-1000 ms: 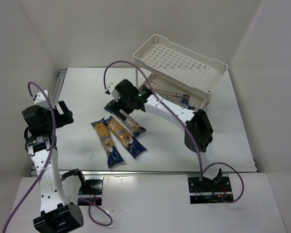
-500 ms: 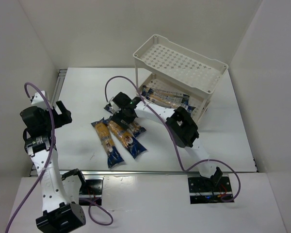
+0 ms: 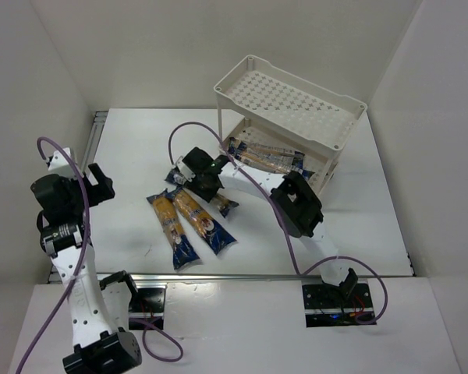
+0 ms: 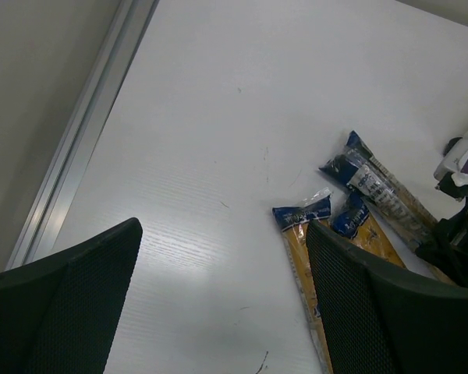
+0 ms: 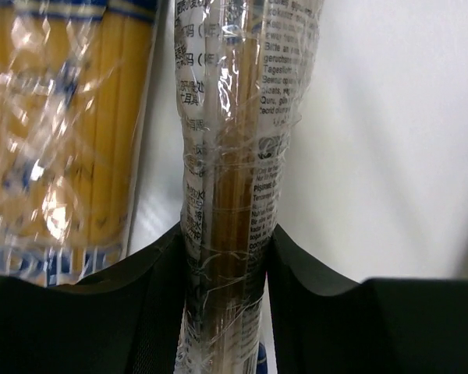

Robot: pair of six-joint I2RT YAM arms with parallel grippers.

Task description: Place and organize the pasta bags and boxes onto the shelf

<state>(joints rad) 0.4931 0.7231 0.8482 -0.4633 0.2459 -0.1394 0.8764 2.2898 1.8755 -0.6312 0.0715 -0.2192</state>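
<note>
Currently | my right gripper [image 5: 225, 261] clamps the clear packet [image 5: 230, 117] | risk: slick wrap slips, long ends sag, snagging neighbouring yellow packet [image 5: 70, 125].

1. The left arm [image 3: 72, 265] stands nearly upright from its base at the near left, its wrist bent toward the right.
2. The left gripper [image 3: 100, 181] hangs above the table with its jaws spread wide.
3. The right arm [image 3: 298, 206] reaches from the near right toward the far left, forearm low.
4. The right gripper [image 3: 207, 185] points down, its fingers [image 5: 160, 312] pressed against both sides of a spaghetti packet [image 5: 230, 156].
</note>
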